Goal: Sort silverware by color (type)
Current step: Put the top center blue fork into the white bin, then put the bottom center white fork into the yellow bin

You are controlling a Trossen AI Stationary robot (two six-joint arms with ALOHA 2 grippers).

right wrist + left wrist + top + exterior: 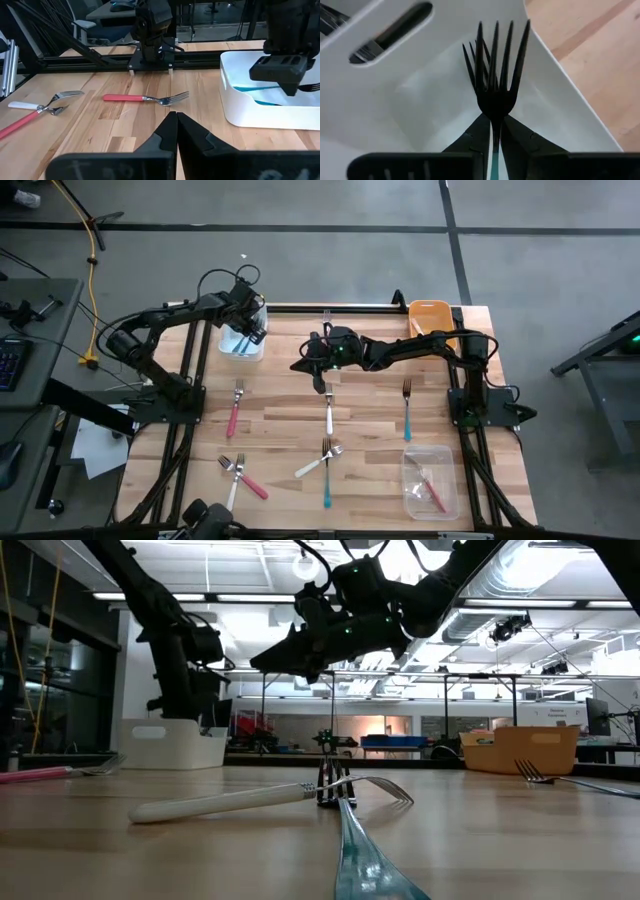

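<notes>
I let my left claw (491, 150), grasping the teal-handled metal fork (495, 75), release low inside the white plastic bin (395, 115) so it settles flat.

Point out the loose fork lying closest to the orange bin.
The teal-handled fork on the right side of the table, lying alone just below the orange bin; every other loose fork lies farther left.

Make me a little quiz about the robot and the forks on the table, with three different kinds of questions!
1. True or false: the left gripper holds a fork over the white bin.
2. The clear bin holds forks with handles of which colour? A teal, B red-pink, C white.
3. Fill in: the right gripper hangs above a fork with a ____ handle.

Key: 1 true; 2 B; 3 white.
</notes>
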